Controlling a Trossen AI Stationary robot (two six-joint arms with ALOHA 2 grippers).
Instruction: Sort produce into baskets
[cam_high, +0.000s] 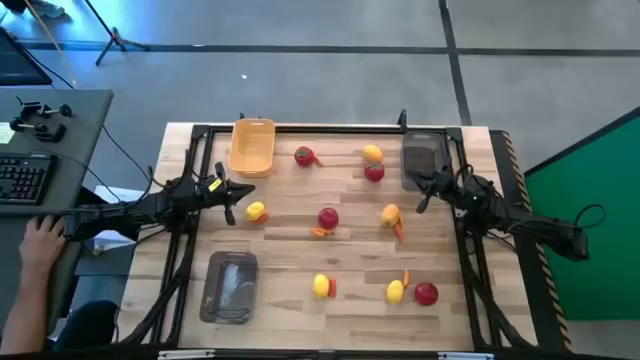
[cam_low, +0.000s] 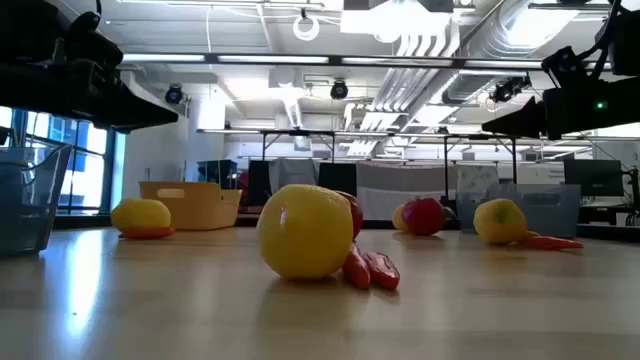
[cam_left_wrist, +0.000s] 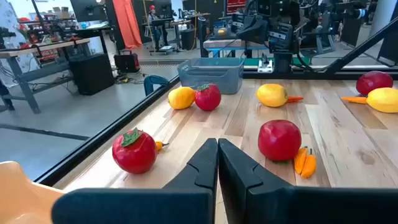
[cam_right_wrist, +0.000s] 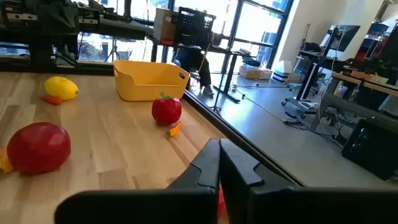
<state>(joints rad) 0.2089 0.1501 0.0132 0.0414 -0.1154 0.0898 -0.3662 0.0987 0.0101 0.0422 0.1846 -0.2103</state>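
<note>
— While both arms hang over the desk (cam_high: 300, 330), where do the baskets sit?

— The yellow-orange basket (cam_high: 251, 146) is at about eleven o'clock on the top. One grey tray (cam_high: 421, 160) is at one o'clock, just beside the right tool (cam_high: 432, 190); the other grey tray (cam_high: 231, 286) lies at seven o'clock.

— And the tools?

— The left tool (cam_high: 228, 190) is at nine o'clock, fingers pressed together on nothing. The right tool, at three o'clock, is closed and empty too.

— The produce?

— All loose on the wood, none in a basket. A lemon (cam_high: 256, 211) lies just beside the left tool. A red fruit (cam_high: 328, 218) sits dead centre with a carrot piece (cam_high: 320, 233) touching it. Another red fruit (cam_high: 304, 155) lies near the yellow-orange basket. A lemon (cam_high: 395, 291) and a red fruit (cam_high: 426, 293) lie at five o'clock.
</note>
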